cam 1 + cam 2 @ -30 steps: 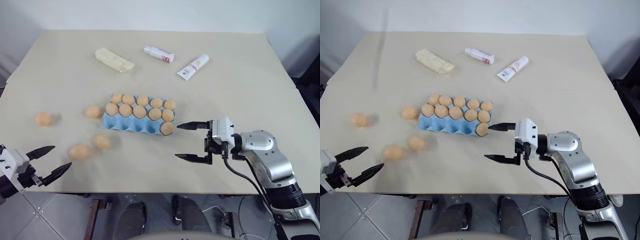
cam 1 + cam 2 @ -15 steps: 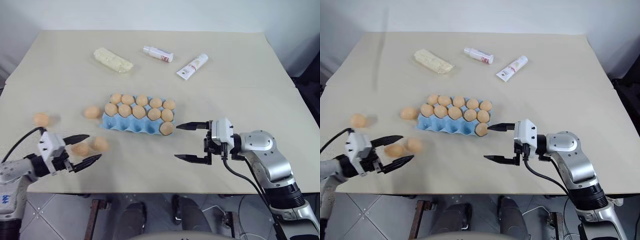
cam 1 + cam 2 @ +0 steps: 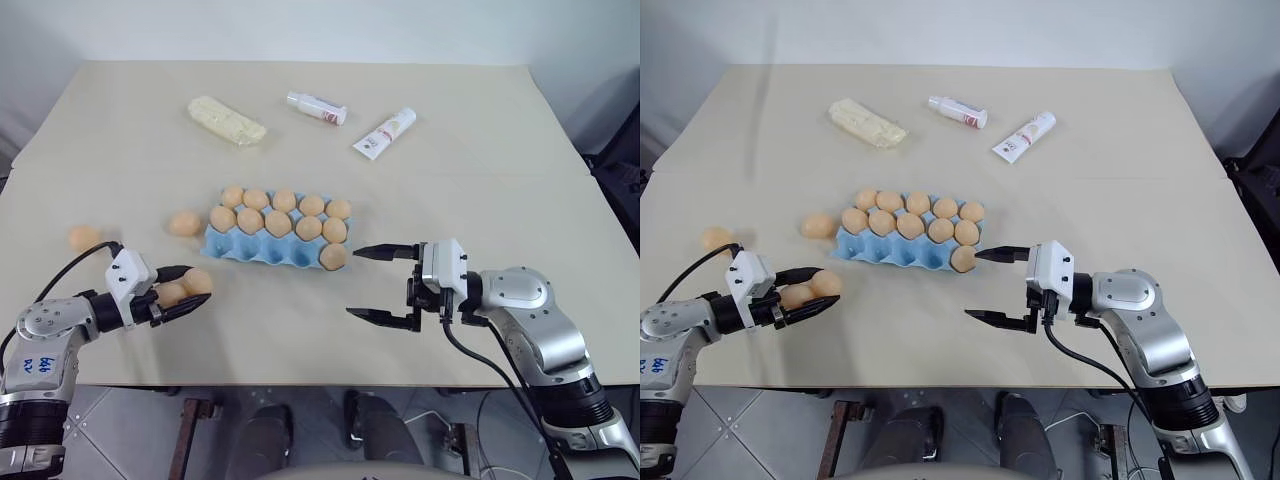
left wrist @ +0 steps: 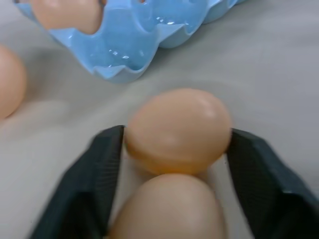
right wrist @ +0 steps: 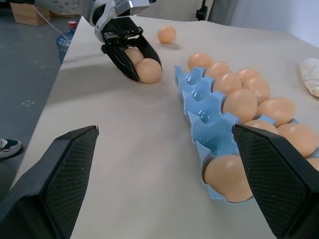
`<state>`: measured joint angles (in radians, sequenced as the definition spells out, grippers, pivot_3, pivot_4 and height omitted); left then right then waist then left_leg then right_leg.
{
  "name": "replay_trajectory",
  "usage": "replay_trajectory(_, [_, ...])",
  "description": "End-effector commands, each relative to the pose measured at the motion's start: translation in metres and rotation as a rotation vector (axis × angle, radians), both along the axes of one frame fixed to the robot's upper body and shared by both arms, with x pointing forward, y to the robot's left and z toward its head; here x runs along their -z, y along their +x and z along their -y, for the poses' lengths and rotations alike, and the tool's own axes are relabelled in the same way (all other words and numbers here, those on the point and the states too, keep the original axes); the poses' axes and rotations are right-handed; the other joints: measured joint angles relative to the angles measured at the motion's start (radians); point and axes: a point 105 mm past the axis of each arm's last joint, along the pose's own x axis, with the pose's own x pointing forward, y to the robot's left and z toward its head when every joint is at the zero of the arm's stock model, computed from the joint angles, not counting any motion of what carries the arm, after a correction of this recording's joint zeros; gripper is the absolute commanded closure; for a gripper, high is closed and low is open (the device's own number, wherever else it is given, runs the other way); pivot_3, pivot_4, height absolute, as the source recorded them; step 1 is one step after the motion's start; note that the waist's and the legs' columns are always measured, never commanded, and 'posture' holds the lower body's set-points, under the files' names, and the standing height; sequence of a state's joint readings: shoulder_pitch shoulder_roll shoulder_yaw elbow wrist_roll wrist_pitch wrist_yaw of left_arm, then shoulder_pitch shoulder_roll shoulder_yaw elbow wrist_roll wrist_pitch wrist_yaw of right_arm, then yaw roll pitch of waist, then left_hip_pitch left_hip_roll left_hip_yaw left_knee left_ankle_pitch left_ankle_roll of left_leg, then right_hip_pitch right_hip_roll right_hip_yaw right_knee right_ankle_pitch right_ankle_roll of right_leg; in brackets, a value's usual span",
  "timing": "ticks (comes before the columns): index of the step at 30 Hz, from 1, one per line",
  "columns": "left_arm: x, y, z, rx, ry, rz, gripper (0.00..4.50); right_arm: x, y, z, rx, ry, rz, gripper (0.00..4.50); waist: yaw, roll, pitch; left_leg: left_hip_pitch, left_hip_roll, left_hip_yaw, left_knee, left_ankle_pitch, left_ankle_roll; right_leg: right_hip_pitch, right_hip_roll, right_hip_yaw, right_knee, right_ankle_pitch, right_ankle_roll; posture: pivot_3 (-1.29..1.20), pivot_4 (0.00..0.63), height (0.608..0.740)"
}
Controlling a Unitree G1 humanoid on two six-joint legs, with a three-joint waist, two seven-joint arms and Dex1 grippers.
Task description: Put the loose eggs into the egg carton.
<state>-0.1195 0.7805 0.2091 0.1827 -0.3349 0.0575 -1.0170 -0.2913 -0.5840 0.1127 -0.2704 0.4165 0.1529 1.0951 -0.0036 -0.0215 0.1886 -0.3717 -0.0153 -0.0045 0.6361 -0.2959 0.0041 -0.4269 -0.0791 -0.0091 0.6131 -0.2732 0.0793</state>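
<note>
Straddling two loose eggs [image 3: 185, 287] on the surface [image 3: 300, 340], the left gripper [image 3: 180, 291] fingers close around them, likely gripping both for the egg carton [image 3: 262, 252]; right gripper [image 3: 378, 283] waits open.

I am seeing my left gripper [image 3: 178, 295] pointing toward three o'clock, fingers closing around two eggs [image 4: 175, 130]; my right gripper [image 3: 380, 283] is pointing toward nine o'clock, jaws spread.

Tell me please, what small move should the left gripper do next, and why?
Probably finish closing, then lift slowly. The left gripper has two loose eggs between its fingers, one behind the other, so both may stay held. The egg carton has empty front cups nearby.
</note>
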Motion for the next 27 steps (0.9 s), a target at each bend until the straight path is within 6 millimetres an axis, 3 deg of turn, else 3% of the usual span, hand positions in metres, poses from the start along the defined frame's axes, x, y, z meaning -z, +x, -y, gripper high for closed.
replay_trajectory(1, [-0.007, 0.005, 0.004, 0.015, -0.008, 0.052, 2.24, -0.008, -0.004, -0.006, -0.017, 0.021, 0.044, 0.00, 0.000, 0.000, 0.000, 0.000, 0.000, 0.000, 0.000, 0.000, 0.000, 0.000, 0.000, 0.000, 0.000, 0.000, 0.000, 0.00, 0.150, 0.740])
replay_trajectory(7, [-0.045, 0.005, 0.010, 0.072, -0.061, 0.211, 2.37, -0.007, -0.005, -0.007, -0.017, 0.022, 0.038, 0.00, 0.000, 0.000, 0.000, 0.000, 0.000, 0.000, 0.000, 0.000, 0.000, 0.000, 0.000, 0.000, 0.000, 0.000, 0.000, 0.00, 0.150, 0.740])
replay_trajectory(11, [-0.064, 0.004, 0.032, 0.183, -0.059, 0.248, 2.37, -0.005, -0.004, -0.006, -0.010, 0.018, 0.038, 0.00, 0.001, 0.000, 0.000, 0.000, 0.000, 0.000, 0.002, 0.000, 0.000, 0.000, 0.000, 0.000, 0.001, 0.000, 0.000, 0.00, 0.150, 0.740])
replay_trajectory(18, [-0.065, 0.034, 0.084, 0.262, -0.032, 0.285, 2.37, -0.006, -0.004, -0.007, 0.001, 0.021, 0.047, 0.00, 0.004, 0.000, 0.000, -0.001, -0.001, 0.000, 0.011, -0.001, 0.001, 0.001, 0.000, 0.000, 0.007, 0.001, 0.001, 0.00, 0.150, 0.740])
replay_trajectory(23, [-0.051, 0.055, 0.126, 0.367, -0.046, 0.245, 2.37, -0.007, -0.005, 0.004, 0.058, 0.008, 0.059, 0.00, 0.005, 0.000, 0.000, -0.001, -0.003, 0.000, 0.015, 0.000, 0.002, 0.002, 0.001, 0.000, 0.009, 0.002, 0.003, 0.00, 0.150, 0.740])
replay_trajectory(27, [-0.045, 0.066, 0.143, 0.404, -0.048, 0.234, 2.37, -0.006, -0.008, 0.011, 0.111, 0.011, 0.061, 0.00, 0.002, -0.001, 0.000, -0.001, -0.003, 0.003, 0.015, 0.000, 0.002, 0.001, 0.002, 0.000, 0.009, 0.002, 0.004, 0.00, 0.150, 0.740])
